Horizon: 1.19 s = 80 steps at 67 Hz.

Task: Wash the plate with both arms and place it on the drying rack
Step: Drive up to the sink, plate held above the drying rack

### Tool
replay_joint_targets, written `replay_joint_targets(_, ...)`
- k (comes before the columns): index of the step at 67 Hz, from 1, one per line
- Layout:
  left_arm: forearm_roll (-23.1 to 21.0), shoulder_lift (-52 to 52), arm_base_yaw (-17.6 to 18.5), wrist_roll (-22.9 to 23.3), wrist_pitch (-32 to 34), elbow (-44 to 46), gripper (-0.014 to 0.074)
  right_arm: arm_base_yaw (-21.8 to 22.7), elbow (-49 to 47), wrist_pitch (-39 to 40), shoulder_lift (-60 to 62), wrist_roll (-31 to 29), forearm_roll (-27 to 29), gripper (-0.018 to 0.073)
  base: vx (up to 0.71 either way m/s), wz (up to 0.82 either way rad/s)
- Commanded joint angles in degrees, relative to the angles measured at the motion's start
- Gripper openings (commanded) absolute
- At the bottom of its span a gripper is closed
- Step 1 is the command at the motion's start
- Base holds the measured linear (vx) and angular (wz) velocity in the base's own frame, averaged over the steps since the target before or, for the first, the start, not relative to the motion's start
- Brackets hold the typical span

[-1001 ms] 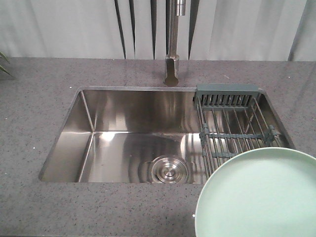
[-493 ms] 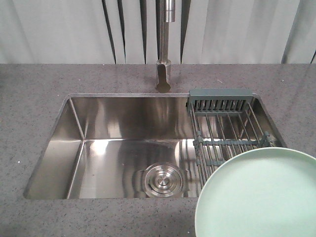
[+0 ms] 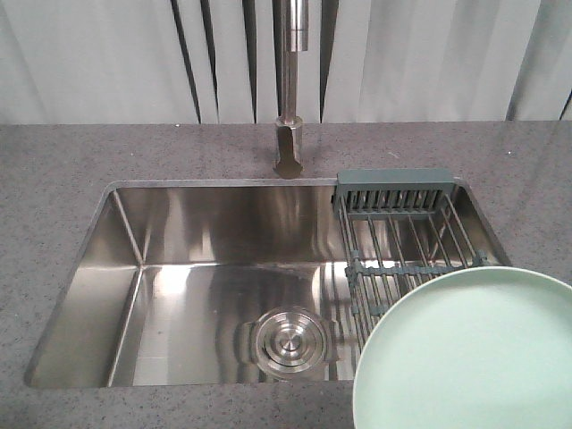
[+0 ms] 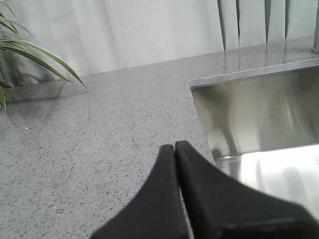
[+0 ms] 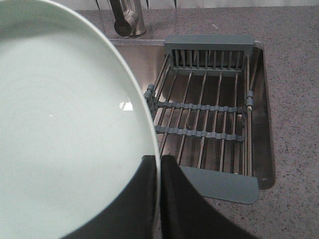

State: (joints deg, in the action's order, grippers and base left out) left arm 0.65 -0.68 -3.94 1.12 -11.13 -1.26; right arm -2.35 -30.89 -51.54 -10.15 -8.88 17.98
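Two black fingers of the right gripper [image 5: 159,162] pinch the rim of the pale green plate [image 5: 65,124], which is held up near the front end of the drying rack [image 5: 204,119]. The rack sits across the right side of the steel sink [image 3: 223,277]. The left gripper [image 4: 174,147], jaws pressed together and empty, hangs over the grey countertop [image 4: 89,129] beside the sink's corner.

We see a plain mint-green plate [image 3: 465,357], a speckled grey counter [image 3: 179,147], a steel sink [image 3: 223,259], and grey-green rack bars [image 5: 209,46].
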Motion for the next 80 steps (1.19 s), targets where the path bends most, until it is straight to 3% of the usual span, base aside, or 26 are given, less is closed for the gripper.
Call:
replay_joint_targets(1, -0.1, -0.7, 0.3, 0.4, 4.2, 1.2, -0.0007, 0.3, -1.4, 4.1, -0.6, -0.1, 0.7, -0.0001, 0.05, -0.02)
replay_joint_targets(80, -0.1, -0.7, 0.3, 0.4, 4.2, 1.2, -0.0007, 0.3, -1.4, 4.1, -0.6, -0.1, 0.7, -0.0001, 0.03, 0.0)
